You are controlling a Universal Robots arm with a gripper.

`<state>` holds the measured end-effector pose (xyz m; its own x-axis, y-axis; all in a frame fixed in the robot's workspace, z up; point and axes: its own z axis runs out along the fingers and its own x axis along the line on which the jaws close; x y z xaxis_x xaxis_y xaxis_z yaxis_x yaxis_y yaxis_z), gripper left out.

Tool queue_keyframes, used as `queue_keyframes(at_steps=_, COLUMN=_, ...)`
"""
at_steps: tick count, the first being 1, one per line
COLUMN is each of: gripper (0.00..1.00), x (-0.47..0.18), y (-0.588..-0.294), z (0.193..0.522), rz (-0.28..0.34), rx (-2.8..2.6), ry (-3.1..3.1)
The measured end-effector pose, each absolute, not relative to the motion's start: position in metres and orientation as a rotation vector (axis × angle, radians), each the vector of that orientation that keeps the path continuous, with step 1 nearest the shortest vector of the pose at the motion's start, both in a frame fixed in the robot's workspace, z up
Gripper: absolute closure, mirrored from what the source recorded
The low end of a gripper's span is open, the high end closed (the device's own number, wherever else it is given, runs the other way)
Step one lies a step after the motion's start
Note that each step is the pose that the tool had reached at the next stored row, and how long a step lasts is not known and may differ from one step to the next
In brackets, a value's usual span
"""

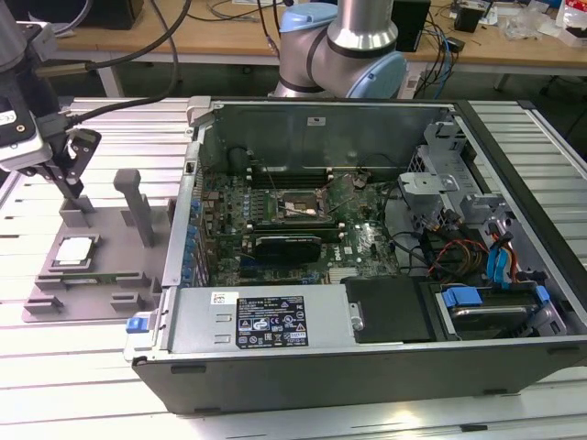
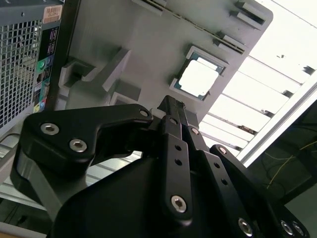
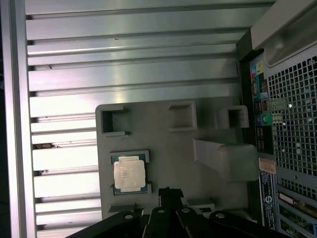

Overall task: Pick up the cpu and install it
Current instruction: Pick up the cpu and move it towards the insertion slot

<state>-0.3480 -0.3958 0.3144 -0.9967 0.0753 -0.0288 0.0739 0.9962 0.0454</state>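
Pick step, I'd judge: not done, the gripper [image 1: 73, 192] sits above and beside the cpu [image 1: 75, 250], fingers shut, gripping nothing. Cpu lies flat in a recess of the grey fixture [image 1: 105, 286], on the exterior view's left of the PC case [image 1: 275, 367], untouched. Arm hangs over the fixture pointing roughly down, fingertips pressed together on nothing, near the cpu but not above it.

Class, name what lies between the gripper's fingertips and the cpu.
Bare grey fixture plate lies between gripper and cpu, in the first wrist view.
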Motion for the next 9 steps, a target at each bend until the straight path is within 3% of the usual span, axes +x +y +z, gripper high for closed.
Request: queue_keyframes(at_steps=9, gripper=0.89, x=-0.3484, y=-0.3958, z=0.3143, rz=0.069, rx=0.116, ry=3.108)
